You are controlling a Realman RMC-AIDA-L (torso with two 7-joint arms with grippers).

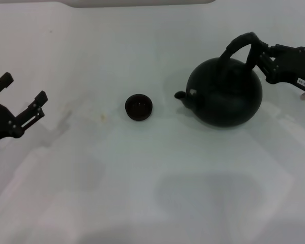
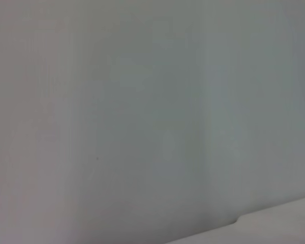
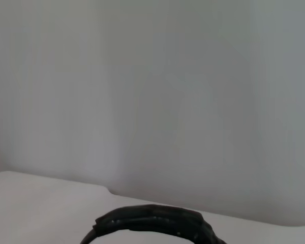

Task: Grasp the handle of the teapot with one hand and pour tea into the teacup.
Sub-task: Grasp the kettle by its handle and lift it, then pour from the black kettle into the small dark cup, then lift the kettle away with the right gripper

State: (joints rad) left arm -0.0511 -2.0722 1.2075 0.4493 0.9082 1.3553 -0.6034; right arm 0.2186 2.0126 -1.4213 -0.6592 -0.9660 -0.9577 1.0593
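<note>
Left end effector (image 1: 24, 101): at the head view's left edge, nearest the camera, fingers spread wide, nothing between them, well apart from the cup.
Counter (image 1: 152, 193): white, carrying both vessels.
Teacup (image 1: 139, 108): upright near the centre, just left of the spout.
Teapot (image 1: 225, 92): upright on the right, spout facing the teacup (not touching it).
Handle (image 1: 239, 46): arched over the pot; also low in the right wrist view (image 3: 152, 221).
Right end effector (image 1: 258, 58): clamped on the handle's right side.
</note>
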